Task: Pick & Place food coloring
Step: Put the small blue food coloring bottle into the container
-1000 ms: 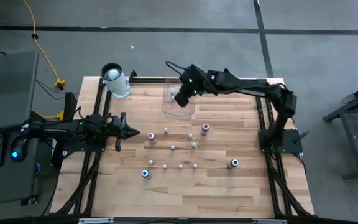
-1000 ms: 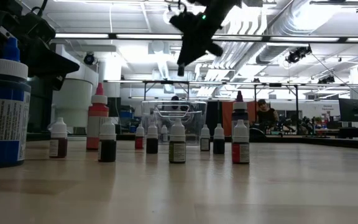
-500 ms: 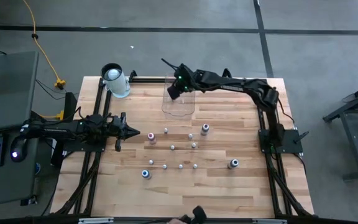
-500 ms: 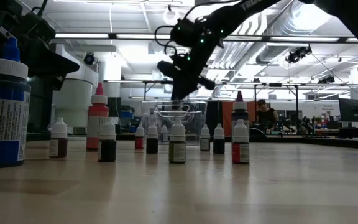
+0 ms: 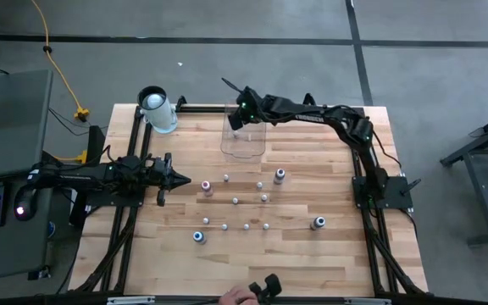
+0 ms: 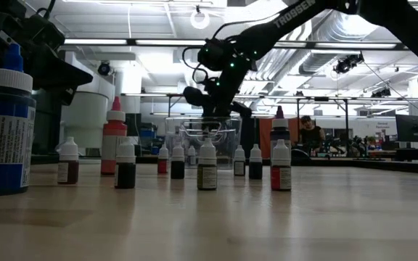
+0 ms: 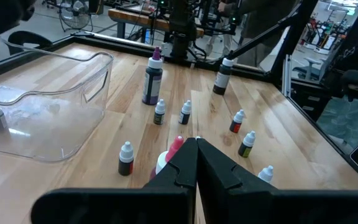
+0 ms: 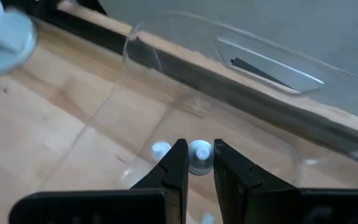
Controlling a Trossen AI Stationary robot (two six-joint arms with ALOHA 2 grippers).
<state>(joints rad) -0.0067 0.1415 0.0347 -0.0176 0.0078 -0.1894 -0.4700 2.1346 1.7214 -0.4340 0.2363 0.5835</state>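
right gripper (image 8: 197, 163) clamped on small bottle (image 8: 199, 155) above clear bin (image 5: 244, 144); left gripper (image 5: 185, 181) fully closed and empty, near loose bottles (image 5: 235, 201) on desk (image 5: 295, 254).

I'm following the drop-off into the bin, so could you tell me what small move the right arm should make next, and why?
Probably lower the bottle further into the bin, then open the fingers. The right gripper hangs over the clear bin, shut on a small bottle, with another bottle already on the bin's floor. The left gripper waits shut at the table's left.
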